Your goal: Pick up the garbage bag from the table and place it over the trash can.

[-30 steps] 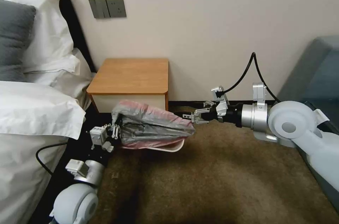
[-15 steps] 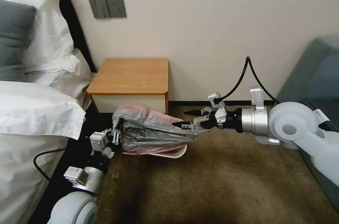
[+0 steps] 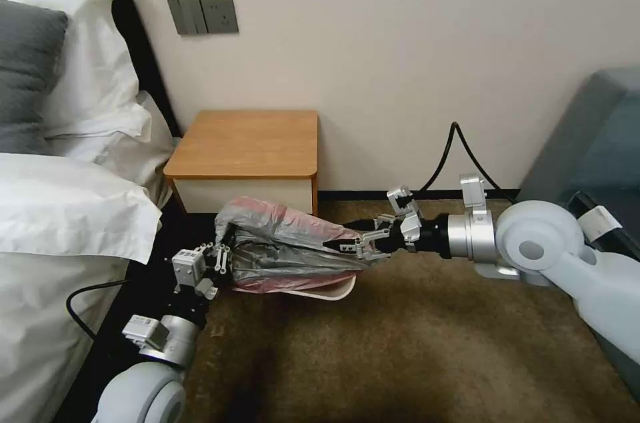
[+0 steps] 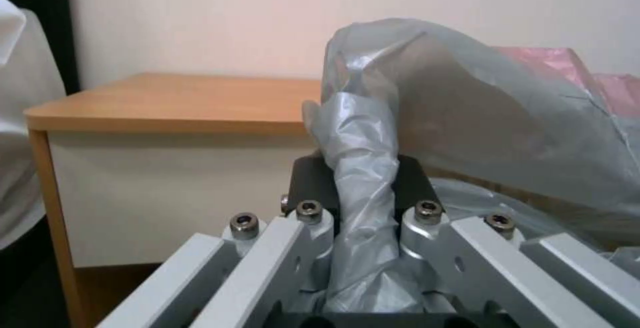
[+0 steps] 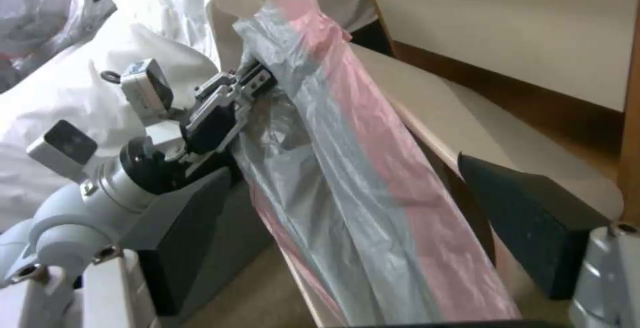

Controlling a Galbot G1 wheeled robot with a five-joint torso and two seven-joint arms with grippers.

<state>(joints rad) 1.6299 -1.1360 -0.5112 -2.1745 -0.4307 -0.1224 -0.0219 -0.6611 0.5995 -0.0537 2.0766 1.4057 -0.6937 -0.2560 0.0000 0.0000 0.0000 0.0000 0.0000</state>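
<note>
While left fingers (image 4: 313, 188) clamp garbage bag (image 3: 287, 246), right gripper (image 3: 350, 243) straddles it

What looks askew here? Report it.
The garbage bag lies bunched over the trash can, not opened around its rim. The left gripper pinches one twisted end; the right gripper, open, is at the other. The can's near rim stays bare.

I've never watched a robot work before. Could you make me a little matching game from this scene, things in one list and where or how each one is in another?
Things:
1. garbage bag
2. trash can
3. table
4. right gripper

States:
A. open, fingers at the bag's end
B. against the wall, top bare
C. pinched by the left gripper, stretched over the bin
D. on the carpet, mostly covered

Pairs: 1-C, 2-D, 3-B, 4-A
</note>
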